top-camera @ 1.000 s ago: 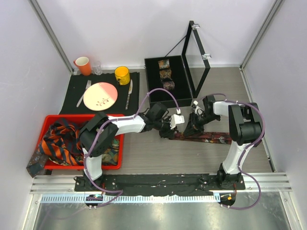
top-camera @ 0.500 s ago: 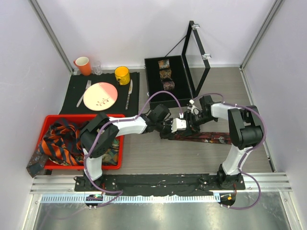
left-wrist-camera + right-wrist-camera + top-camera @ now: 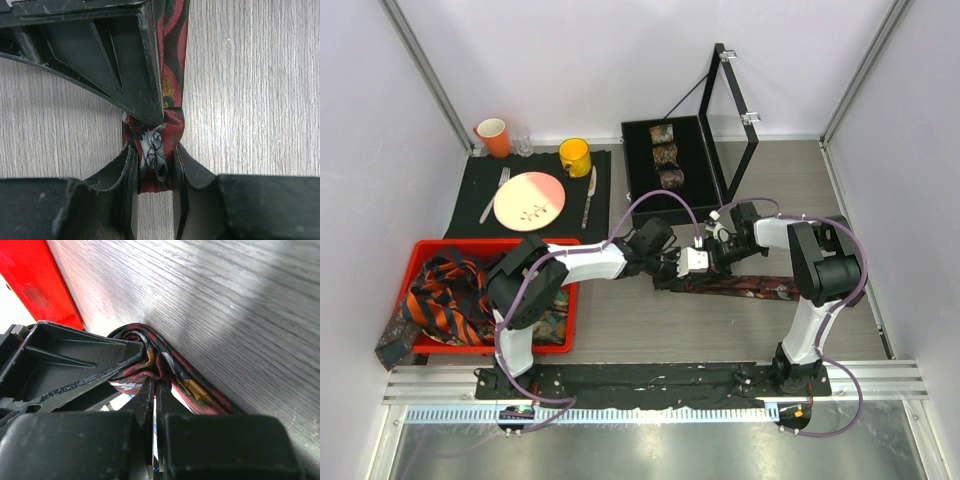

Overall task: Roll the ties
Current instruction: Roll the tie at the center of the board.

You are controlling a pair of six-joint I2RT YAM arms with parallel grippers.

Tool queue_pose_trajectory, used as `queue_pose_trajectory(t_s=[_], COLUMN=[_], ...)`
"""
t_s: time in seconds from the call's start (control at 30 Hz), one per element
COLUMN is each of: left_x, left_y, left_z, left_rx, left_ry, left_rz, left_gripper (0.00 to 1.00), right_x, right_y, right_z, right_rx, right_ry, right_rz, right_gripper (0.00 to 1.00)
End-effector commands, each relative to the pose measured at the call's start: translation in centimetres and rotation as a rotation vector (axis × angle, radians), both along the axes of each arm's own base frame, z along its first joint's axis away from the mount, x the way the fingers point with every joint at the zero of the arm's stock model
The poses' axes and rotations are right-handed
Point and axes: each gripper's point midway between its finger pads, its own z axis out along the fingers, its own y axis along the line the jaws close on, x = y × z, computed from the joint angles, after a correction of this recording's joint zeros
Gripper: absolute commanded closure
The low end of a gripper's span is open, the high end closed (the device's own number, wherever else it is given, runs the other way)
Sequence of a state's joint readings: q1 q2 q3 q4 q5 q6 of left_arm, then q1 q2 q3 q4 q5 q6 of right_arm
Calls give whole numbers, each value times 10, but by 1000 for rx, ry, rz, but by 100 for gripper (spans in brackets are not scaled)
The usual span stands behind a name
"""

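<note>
starting the roll: left gripper [image 3: 154, 160] clamps the folded end of the tie [image 3: 175, 55], right gripper [image 3: 154, 390] pinches a layer; next, i reckon, i wind it along the strip.

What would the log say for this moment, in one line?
left end effector: shut on dark red tie end | right end effector: shut on same fold | remainder: flat on table

A mat [image 3: 465, 205] holds plate [image 3: 529, 199], mug [image 3: 574, 156], seemingly cutlery [image 3: 492, 197].
</note>
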State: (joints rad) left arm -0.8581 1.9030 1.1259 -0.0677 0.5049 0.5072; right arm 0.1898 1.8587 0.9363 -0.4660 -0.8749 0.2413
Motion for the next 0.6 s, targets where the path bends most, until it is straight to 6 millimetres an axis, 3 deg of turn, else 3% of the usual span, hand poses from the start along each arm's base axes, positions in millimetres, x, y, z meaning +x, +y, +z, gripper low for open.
queue_pose_trajectory(t_s=[0.0, 0.1, 0.23, 0.3, 0.33, 0.37, 0.4, 0.57], left_x=[-14, -14, -12, -6, -4, -5, 1, 0], left_y=[31, 29, 26, 25, 25, 31, 25, 19], left_z=[-38, -35, -25, -11, -7, -8, 5, 15], left_rx=[148, 138, 104, 35, 12, -1, -63, -180], left_ry=[104, 109, 120, 130, 132, 153, 123, 103], left_rz=[23, 21, 36, 66, 75, 94, 90, 83], left_gripper=[97, 89, 58, 49, 36, 33, 25, 23], right_x=[-3, -1, 2, 3, 3, 3, 3, 0], right_y=[-16, -21, -32, -35, -36, -38, -39, -43], right_z=[-29, -34, -47, -49, -50, -51, -52, -57], right_rx=[-133, -164, -251, -271, -283, -292, -302, -326], right_ry=[-27, -37, -46, -52, -51, -56, -56, -53], right_rz=[22, 22, 15, 15, 16, 18, 21, 26], right_gripper=[99, 99, 99, 99, 99, 99, 99, 99])
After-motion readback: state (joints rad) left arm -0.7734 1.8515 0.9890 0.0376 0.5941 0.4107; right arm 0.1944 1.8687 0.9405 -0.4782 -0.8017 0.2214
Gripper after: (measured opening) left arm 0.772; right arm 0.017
